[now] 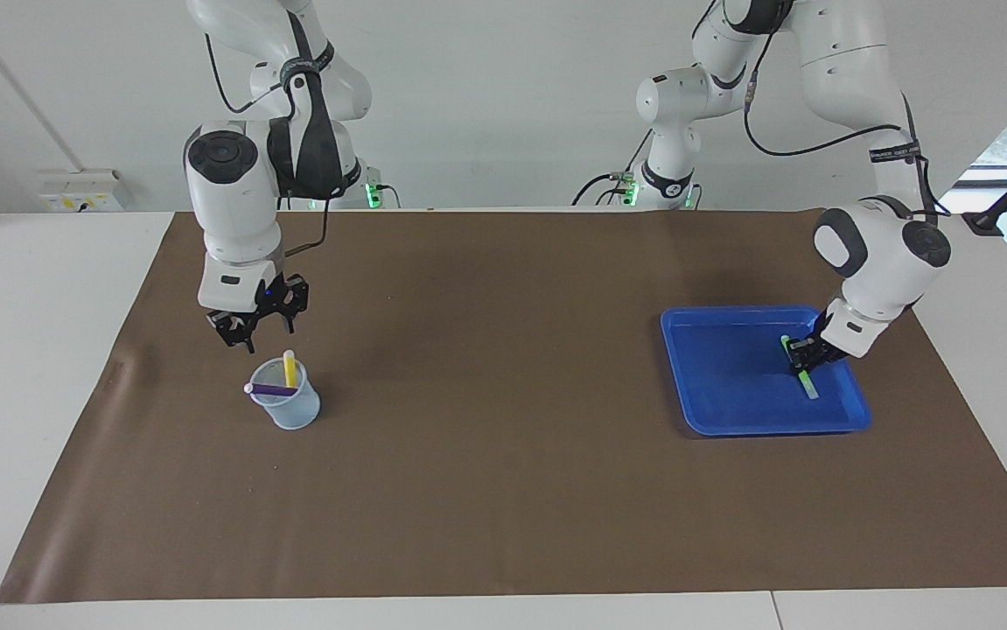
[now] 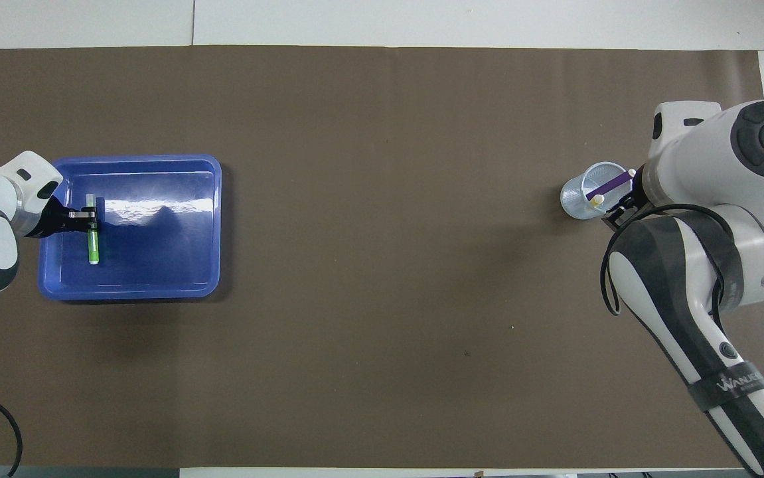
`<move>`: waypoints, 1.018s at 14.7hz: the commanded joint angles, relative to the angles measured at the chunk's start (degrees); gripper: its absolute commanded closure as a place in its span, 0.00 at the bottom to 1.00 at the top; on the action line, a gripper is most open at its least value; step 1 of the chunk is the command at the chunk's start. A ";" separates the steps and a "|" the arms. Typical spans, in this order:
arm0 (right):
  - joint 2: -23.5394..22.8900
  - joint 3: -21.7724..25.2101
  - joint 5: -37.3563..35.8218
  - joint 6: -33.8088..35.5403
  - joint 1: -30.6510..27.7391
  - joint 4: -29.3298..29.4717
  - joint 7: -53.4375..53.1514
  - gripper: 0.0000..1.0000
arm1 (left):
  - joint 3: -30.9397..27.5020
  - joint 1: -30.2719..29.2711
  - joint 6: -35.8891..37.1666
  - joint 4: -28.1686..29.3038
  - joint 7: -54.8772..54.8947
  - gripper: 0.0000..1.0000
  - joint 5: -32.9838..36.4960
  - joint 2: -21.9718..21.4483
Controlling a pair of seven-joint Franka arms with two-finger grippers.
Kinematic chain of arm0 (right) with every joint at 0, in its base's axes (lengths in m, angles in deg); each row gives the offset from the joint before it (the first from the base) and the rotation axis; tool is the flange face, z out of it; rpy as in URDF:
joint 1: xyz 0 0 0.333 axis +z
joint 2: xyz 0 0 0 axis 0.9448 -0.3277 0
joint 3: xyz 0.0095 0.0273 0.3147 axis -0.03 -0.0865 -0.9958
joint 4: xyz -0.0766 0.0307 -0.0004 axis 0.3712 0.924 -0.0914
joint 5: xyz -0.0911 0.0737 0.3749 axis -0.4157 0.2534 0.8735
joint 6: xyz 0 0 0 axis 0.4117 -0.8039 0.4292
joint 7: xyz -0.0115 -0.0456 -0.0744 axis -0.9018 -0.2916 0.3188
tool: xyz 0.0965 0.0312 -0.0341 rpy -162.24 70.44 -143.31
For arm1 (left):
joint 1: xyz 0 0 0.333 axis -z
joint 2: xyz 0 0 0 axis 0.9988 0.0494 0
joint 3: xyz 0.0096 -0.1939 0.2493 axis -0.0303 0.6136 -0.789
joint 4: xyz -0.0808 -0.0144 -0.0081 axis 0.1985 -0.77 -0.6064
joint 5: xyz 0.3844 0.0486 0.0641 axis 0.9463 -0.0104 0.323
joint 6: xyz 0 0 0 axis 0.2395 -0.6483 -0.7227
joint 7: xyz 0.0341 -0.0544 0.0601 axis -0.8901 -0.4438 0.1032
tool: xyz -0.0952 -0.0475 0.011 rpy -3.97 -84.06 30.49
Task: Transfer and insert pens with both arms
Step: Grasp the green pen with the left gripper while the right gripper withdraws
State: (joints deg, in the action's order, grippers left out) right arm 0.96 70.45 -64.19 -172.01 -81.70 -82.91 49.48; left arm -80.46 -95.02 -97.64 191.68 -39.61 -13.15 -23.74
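Left gripper [image 2: 93,216] sits low in the blue tray [image 2: 156,291] at the left arm's end of the brown mat [image 2: 382,265], pinching the green pen [image 2: 93,239] near one end. At the right arm's end, the clear cup [image 2: 577,199] holds the purple pen [image 2: 611,184] and yellow pen [image 2: 598,200], with the right gripper [image 2: 620,207] just beside its rim.

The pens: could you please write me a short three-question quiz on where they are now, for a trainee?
1. True or false: the yellow pen stands in the cup together with the purple pen.
2. Where is the green pen? A: in the blue tray. B: on the brown mat. C: in the cup.
3. Fill in: the ___ gripper's fingers grip the green pen, while the right gripper hangs open over the cup.

Key: 1 true; 2 A; 3 left, the left gripper.
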 commanded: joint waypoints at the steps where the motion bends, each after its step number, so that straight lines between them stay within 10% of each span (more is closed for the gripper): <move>1: -1.24 -0.69 -0.09 4.02 0.88 5.34 1.15 0.25 | -0.14 2.83 3.28 0.91 -7.64 1.00 1.37 -4.40; 6: -3.27 -0.69 18.32 7.12 3.36 12.13 0.01 0.00 | 0.21 7.40 10.23 -1.99 -25.03 1.00 0.76 -7.39; 13: -2.57 -0.69 37.42 4.49 3.44 9.42 -8.26 0.01 | 0.30 19.43 13.06 -2.16 -52.01 1.00 -0.20 -9.24; 15: -1.95 -0.69 44.01 4.22 3.53 8.27 -10.52 0.19 | 0.30 22.95 12.53 -3.48 -57.66 1.00 -4.93 -8.89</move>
State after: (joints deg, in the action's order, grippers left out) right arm -1.86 70.15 -25.00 -166.36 -77.76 -72.84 41.45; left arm -79.34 -75.22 -86.15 189.31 -92.49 -15.08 -32.01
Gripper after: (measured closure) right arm 0.040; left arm 0.833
